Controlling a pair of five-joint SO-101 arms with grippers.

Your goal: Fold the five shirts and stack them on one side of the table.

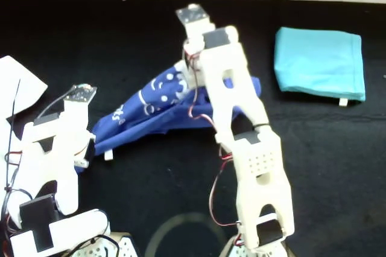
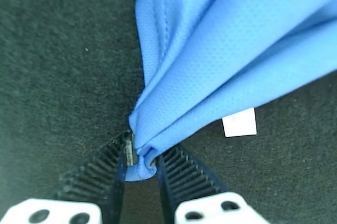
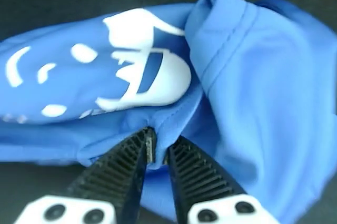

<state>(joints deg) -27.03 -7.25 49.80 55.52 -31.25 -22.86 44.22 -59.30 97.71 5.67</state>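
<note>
I am gripping the royal-blue knit shirt with the white print [image 1: 151,109] at two places. My left gripper [image 2: 141,153] is clamping a bunched corner of it between its ribbed black jaws, and my right gripper [image 3: 157,142] is pinching a fold of cloth just under the print. From above, the shirt is hanging and lying as a long rumpled band between my two grippers. Its long axis is running from the left gripper at the near left up to the right gripper farther back and toward the middle of the black cloth-covered table [image 1: 120,34]. A small white label [image 2: 239,122] is dangling just beside my left jaws. The folded turquoise shirt [image 1: 319,61] is lying at the far right, near the blue shirt's right end but apart from it, and my right arm is the nearer one to it. I am judging that the coming move turns on pulling along that axis to flatten the band. Open table is lying on the far side and in front between my bases. A white sheet [image 1: 18,85] is crowding the left edge.
</note>
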